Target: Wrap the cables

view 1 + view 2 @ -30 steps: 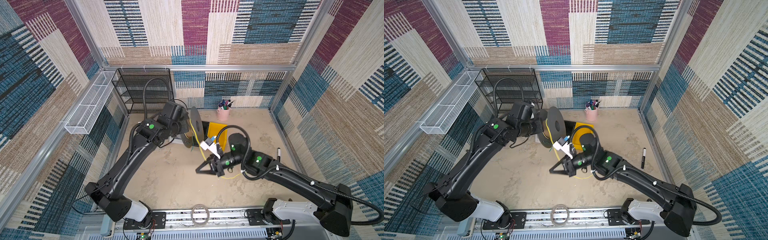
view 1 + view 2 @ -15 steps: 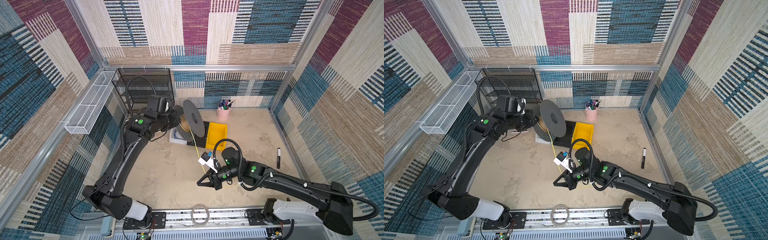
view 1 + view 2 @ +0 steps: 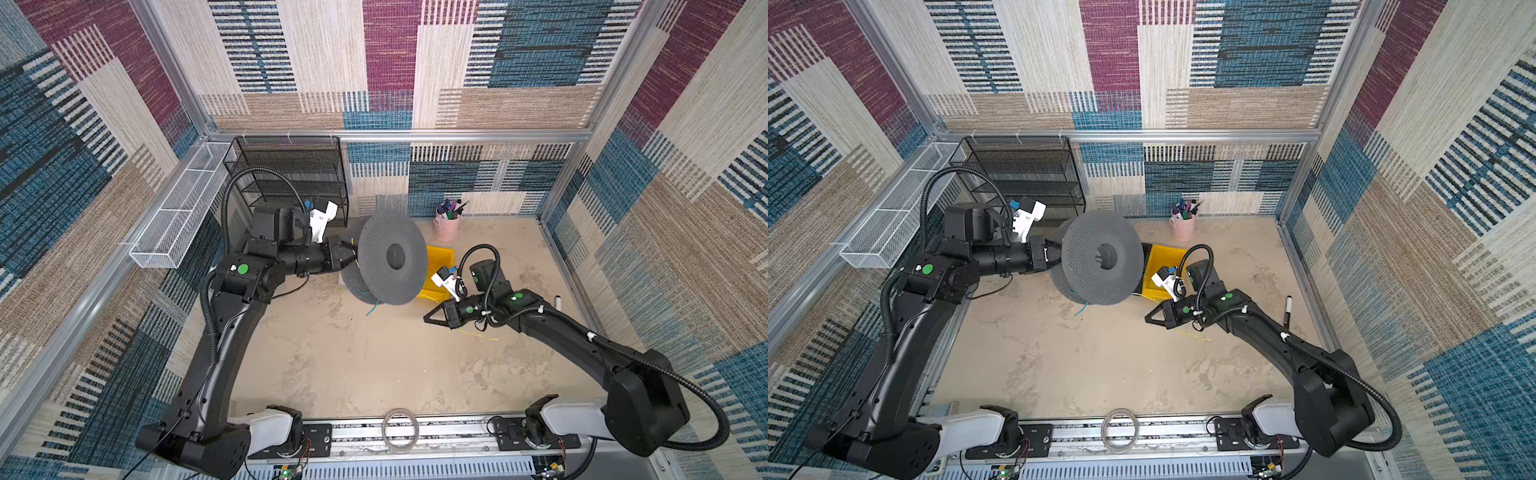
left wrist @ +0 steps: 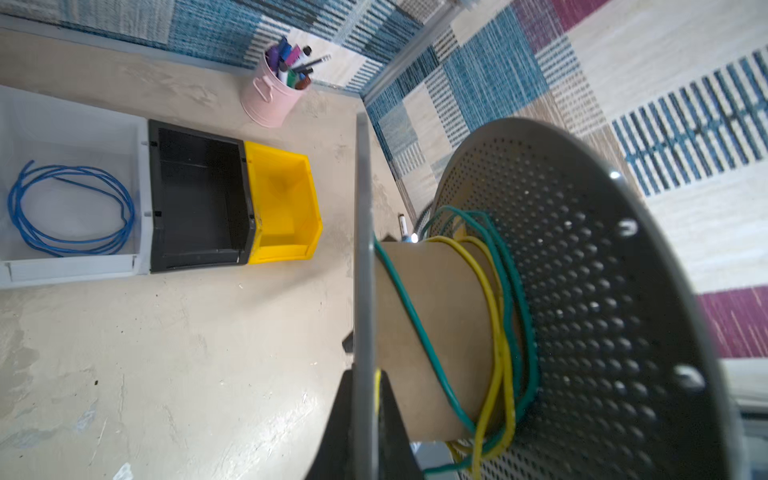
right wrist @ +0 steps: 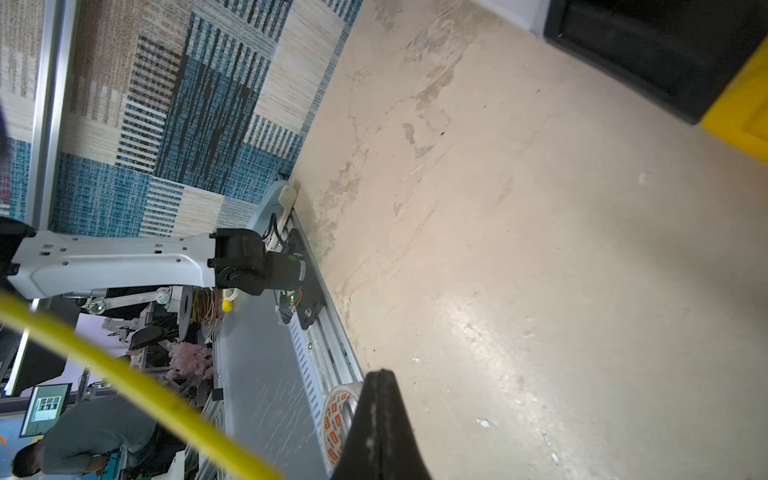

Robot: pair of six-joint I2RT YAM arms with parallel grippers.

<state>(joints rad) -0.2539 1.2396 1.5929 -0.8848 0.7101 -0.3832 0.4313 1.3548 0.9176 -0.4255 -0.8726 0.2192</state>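
Patchwork woven panels wall in a scuffed beige tabletop (image 3: pixel 353 365). My left gripper (image 3: pixel 348 254) is clamped on the grey spool (image 3: pixel 392 257): in the left wrist view my fingers (image 4: pixel 332 436) pinch the rim of its thin near flange (image 4: pixel 363 249) from both sides. Around the cardboard core (image 4: pixel 432 332) run loose turns of the yellow cable (image 4: pixel 496 332) and the green cable (image 4: pixel 409 307), bunched mostly against the perforated far flange (image 4: pixel 602 291); one green turn slants across the core to the near flange. In both top views a short green end (image 3: pixel 372 308) hangs below the spool. The blue cable (image 4: pixel 83 247) lies coiled in the white bin (image 4: pixel 70 268), which stands in a row with the black bin (image 4: pixel 199 259) and the yellow bin (image 4: pixel 286 249), each touching the next. My right gripper (image 3: pixel 432 318) is closed, its tips pressed together with nothing visible between them, over the tabletop just beside the yellow bin. A thin yellow strand (image 3: pixel 478 334) lies on the table beneath my right wrist; I cannot tell whether it joins the wound cable. In the right wrist view a blurred yellow length (image 5: pixel 124 380) crosses close to the lens, clear of the fingertips (image 5: pixel 361 432). A pink cup of pens (image 3: pixel 446 228) stands by the back wall.
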